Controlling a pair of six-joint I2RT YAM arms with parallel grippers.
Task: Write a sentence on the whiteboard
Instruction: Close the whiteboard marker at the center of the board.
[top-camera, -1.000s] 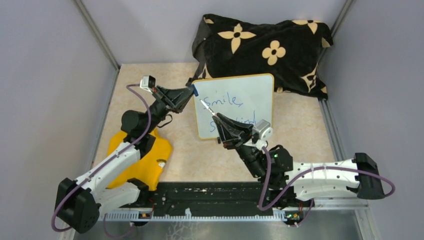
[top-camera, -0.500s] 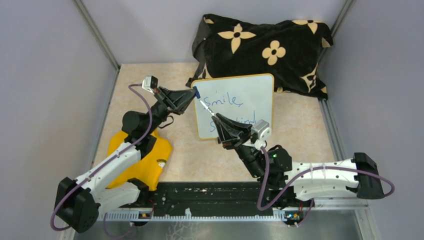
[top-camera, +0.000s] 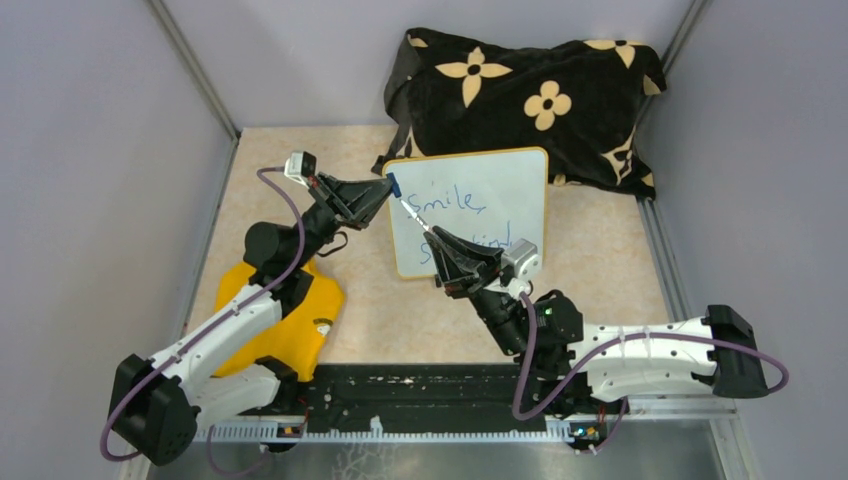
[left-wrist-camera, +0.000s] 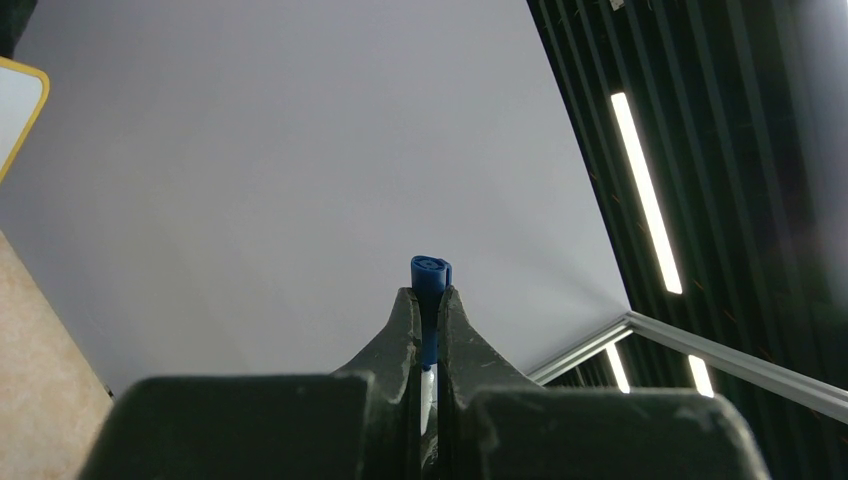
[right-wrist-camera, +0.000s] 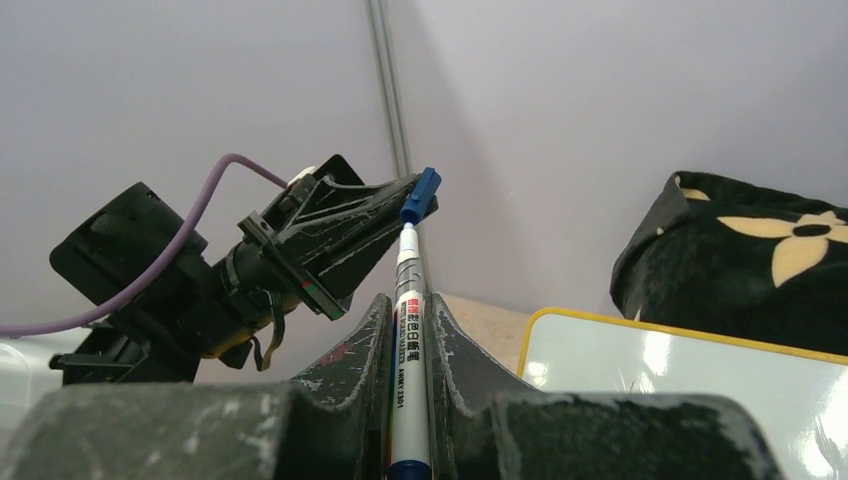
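Left pincer (top-camera: 386, 188) clamped shut on small blue plastic pen cap (top-camera: 392, 184). Right pincer (top-camera: 437, 240) closed on white cylindrical marker (top-camera: 413, 213), tip meeting cap. White rectangular yellow-rimmed whiteboard (top-camera: 505, 185), bearing blue writing, sits far centre, just near of black flowered cloth (top-camera: 520, 90).

A black cloth (top-camera: 530, 100) with cream flowers lies bunched at the far right of the beige speckled worktop (top-camera: 620, 270), against the grey far wall (top-camera: 300, 60). A yellow object (top-camera: 320, 295) lies near left, partly hidden. A black strip (top-camera: 420, 385) runs along the near edge.
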